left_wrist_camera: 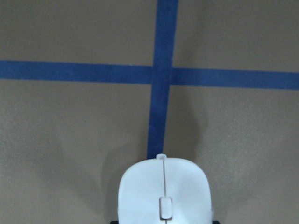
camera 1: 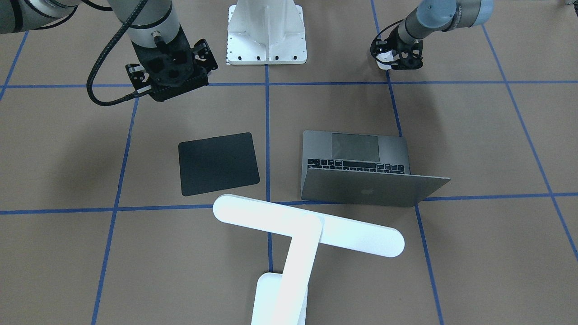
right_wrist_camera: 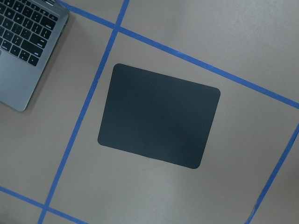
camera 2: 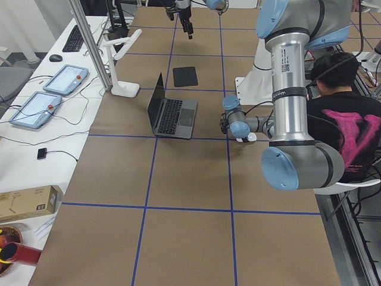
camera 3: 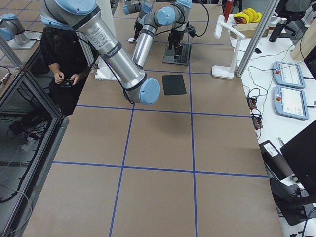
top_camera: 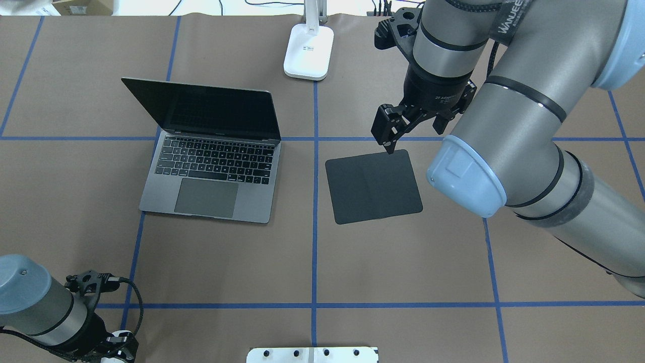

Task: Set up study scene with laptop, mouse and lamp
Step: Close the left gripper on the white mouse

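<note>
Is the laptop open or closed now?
Open: the laptop has its screen raised and dark, with keyboard and trackpad exposed.

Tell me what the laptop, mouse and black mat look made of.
Laptop: matte grey metal, probably aluminium, judging by its even, dull sheen.
Mouse: glossy white plastic with soft highlights.
Mat: dull black and thin, no glare; likely fabric or rubber, but I can't tell which.

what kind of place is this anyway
Most likely a robotics lab work cell: a table gridded with blue tape, the left arm and right arm at it, and teach pendants on a side bench.
</note>
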